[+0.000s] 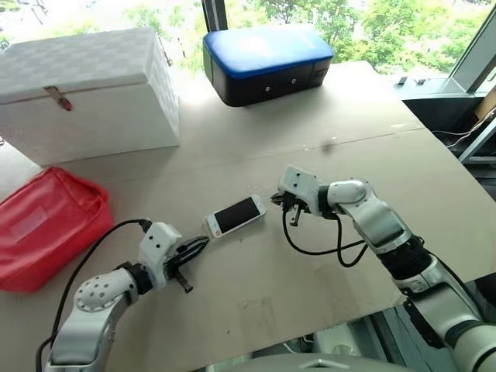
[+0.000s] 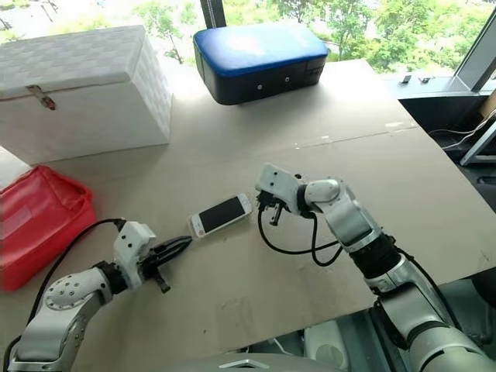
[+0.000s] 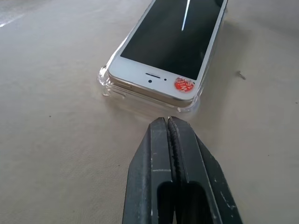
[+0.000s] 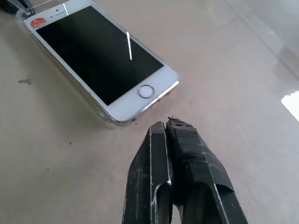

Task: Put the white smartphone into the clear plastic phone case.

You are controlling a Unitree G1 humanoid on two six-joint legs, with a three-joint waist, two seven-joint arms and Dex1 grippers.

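The white smartphone [image 1: 236, 215] lies screen up on the brown table, between my two grippers. It rests in the clear plastic phone case [image 3: 103, 83], whose transparent rim stands out around the corners at the phone's earpiece end. My left gripper [image 1: 203, 242] is shut and empty. Its tips [image 3: 167, 122] point at that end from a short gap away. My right gripper [image 1: 292, 214] is also shut and empty. In the right wrist view its tips [image 4: 169, 123] sit just off the home-button end of the phone [image 4: 98, 51], not touching it.
A white woven box [image 1: 85, 93] stands at the back left and a blue-topped black case [image 1: 263, 62] at the back middle. A red bag [image 1: 46, 225] lies at the left. The table's front edge [image 1: 325, 329] runs close below the arms.
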